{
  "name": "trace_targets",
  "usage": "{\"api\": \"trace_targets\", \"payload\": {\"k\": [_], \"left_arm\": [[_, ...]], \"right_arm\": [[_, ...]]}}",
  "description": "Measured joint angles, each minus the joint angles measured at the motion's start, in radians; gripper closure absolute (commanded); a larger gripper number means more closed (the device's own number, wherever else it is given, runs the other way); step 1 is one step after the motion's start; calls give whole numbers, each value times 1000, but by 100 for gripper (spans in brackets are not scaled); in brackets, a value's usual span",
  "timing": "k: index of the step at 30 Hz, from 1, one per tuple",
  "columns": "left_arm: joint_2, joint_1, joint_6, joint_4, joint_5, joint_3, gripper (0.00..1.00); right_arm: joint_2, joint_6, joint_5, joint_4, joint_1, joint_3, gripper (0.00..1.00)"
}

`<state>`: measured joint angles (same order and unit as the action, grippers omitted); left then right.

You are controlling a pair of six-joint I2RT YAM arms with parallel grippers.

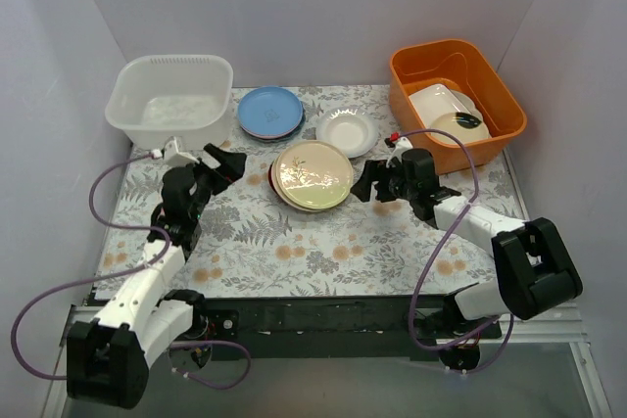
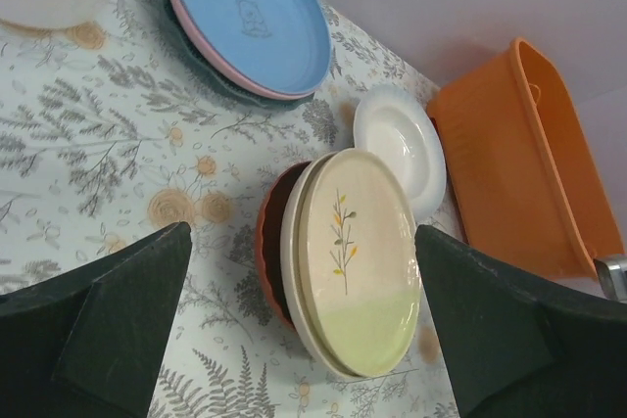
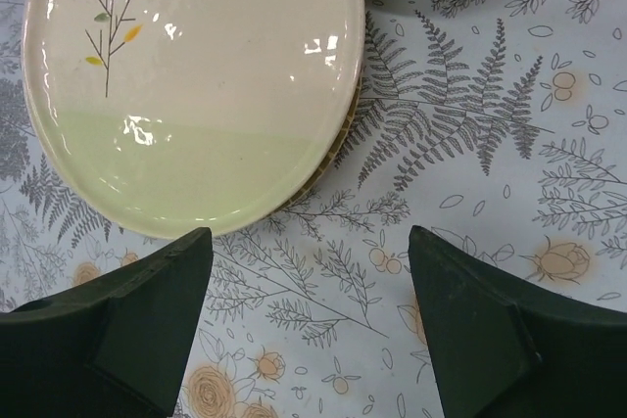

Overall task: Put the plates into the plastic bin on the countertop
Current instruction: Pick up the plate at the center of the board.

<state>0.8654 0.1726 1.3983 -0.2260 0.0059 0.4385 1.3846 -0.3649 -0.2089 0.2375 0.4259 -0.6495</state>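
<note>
A stack of plates sits mid-countertop; its top plate [image 1: 313, 173] is cream with a leaf sprig and a pale green half, with a red plate [image 2: 265, 242] lower down. A blue plate [image 1: 270, 112] tops a second stack behind it, and a small white scalloped plate [image 1: 346, 131] lies to the right. The translucent plastic bin [image 1: 171, 100] stands at the back left. My left gripper [image 1: 230, 162] is open and empty, left of the middle stack. My right gripper [image 1: 362, 183] is open and empty, at the stack's right edge. The top plate also shows in the wrist views [image 2: 358, 261] [image 3: 196, 85].
An orange tub [image 1: 456, 95] at the back right holds a white rectangular dish [image 1: 436, 100] and a cream dish with a black blob [image 1: 460, 124]. The leaf-printed countertop [image 1: 323, 242] lies between the arms. White walls close in the back and sides.
</note>
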Motion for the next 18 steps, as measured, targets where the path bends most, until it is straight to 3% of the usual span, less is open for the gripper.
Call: {"api": "trace_targets", "payload": {"k": [4,7,18], "left_arm": [[175,0,-47,184,43,250,2],[256,0,-40,299,56,348,2],[341,2,-42,455,150,357,2]], "right_arm": [[59,-34,-35,43,0,-24,19],[109,-60,-69,85,0,-40,23],[248,-127,-129,150,0,-62,39]]}}
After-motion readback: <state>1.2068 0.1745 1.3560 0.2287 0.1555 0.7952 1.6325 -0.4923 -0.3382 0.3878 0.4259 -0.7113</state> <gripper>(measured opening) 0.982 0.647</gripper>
